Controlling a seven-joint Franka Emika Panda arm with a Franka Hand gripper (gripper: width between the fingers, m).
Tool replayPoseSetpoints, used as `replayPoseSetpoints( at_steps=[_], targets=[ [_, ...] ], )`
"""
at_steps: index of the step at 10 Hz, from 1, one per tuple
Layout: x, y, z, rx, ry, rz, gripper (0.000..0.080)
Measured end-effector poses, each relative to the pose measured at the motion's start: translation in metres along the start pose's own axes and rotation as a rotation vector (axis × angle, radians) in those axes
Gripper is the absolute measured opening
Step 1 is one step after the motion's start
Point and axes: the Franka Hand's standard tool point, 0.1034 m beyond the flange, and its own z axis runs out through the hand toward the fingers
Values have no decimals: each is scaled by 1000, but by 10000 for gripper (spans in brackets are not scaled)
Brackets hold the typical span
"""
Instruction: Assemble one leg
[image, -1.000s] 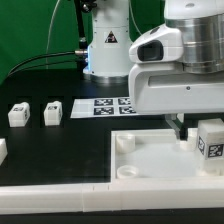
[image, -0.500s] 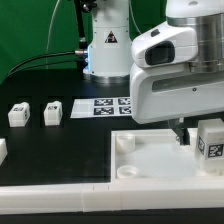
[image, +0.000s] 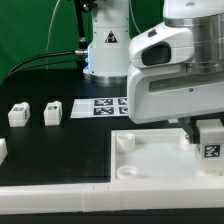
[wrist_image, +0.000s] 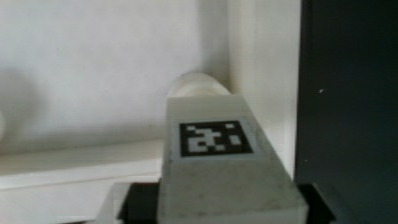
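While above the white panel (image: 150, 160), the tool (image: 203, 128) is closed tight on the leg (image: 211, 142) (tag showing).

Place: a robotics lab, set up as a fixed test rig.
Backdrop: a plain green screen (image: 30, 30) closes off the rear.
Robot: the white base of an arm (image: 107, 45) stands at the back of the tabletop (image: 60, 150), with a warning triangle sticker (image: 111, 39) on it; black cables (image: 40, 59) run past it.
Surface: the tabletop is matte black, edged in front by a white rail (image: 60, 195).
Tracking marks: the marker board (image: 100, 106) lies flat near the base. Black-and-white square tags also sit on two small white blocks (image: 18, 114) at the exterior view's left and on the leg (image: 211, 150) gripped in the tool (image: 205, 132).
Workpieces: plain white plastic parts, among them a flat panel (image: 150, 165) with round corner sockets.
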Motion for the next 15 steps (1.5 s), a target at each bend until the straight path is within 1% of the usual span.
replayPoseSetpoints(
  at_steps=[1,2,4,6,7,9,11,12,14,15],
  targets=[
    [0,2,0,1,-3,10,296],
    [0,2,0,6,3,166,296],
    [-4,2,0,7,7,464,295],
    [-6,1,1,5,4,675,295],
    [-7,0,1,6,2,824,295],
    [-8,-2,3,15,-5,1067,295],
    [-9,-6,4,18,-9,1261,295],
    [-9,-7,4,23,-14,1299,295],
    [-10,-8,4,24,-15,1289,294],
    [-10,-8,4,24,-14,1234,407]
  ],
)
